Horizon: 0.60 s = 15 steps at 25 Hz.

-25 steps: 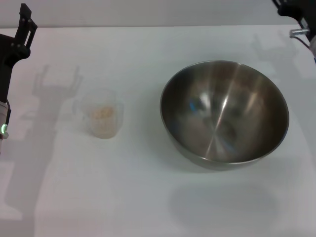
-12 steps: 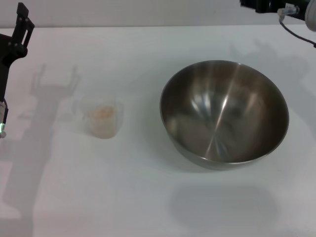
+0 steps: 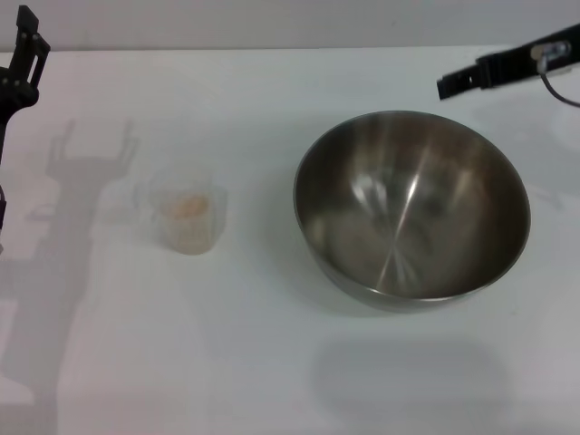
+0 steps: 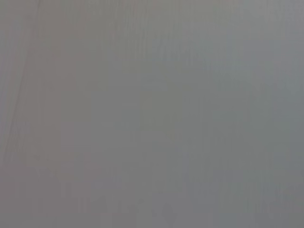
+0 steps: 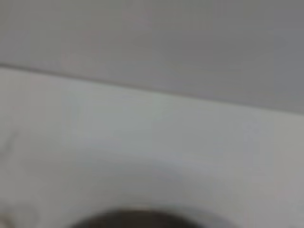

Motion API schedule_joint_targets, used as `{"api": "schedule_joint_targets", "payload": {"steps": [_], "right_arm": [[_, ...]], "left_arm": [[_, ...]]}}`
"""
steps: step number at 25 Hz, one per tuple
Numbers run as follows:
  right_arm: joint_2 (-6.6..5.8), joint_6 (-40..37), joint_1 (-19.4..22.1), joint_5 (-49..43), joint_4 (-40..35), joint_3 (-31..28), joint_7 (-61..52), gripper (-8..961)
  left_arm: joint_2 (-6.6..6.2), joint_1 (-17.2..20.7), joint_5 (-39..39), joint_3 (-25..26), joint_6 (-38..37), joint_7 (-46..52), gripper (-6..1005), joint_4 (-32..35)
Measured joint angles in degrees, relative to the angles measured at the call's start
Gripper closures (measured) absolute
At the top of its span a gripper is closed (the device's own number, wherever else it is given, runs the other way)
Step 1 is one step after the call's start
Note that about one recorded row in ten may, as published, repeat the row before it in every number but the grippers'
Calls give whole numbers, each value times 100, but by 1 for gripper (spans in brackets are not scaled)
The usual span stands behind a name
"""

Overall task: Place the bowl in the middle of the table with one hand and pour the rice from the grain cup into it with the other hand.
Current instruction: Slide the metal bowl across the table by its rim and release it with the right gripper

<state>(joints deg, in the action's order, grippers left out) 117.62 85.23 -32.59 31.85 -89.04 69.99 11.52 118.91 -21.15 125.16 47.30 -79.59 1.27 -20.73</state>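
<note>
On the plain white desk we count one shiny stainless-steel bowl right of centre and one clear plastic cup holding pale rice, well apart. Left gripper and right gripper hover at the far corners; the left one is open, but we cannot tell the right one's finger state.

The bowl — wide, shiny steel, upright — sits right of centre on the white table. Left of centre stands the clear grain cup, upright, holding pale rice.
</note>
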Motion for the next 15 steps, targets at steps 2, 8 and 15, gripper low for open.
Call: {"api": "schedule_joint_targets", "payload": {"steps": [2, 8, 15], "right_arm": [[-40, 165, -94, -72, 171, -26, 19, 235], [-97, 392, -245, -296, 670, -63, 149, 237], [-127, 431, -267, -303, 1033, -75, 276, 238]], "left_arm": [[0, 2, -1, 0, 0, 0, 170, 2], [-10, 5, -1, -1, -3, 4, 169, 8], [-9, -30, 0, -1, -4, 5, 169, 8]]}}
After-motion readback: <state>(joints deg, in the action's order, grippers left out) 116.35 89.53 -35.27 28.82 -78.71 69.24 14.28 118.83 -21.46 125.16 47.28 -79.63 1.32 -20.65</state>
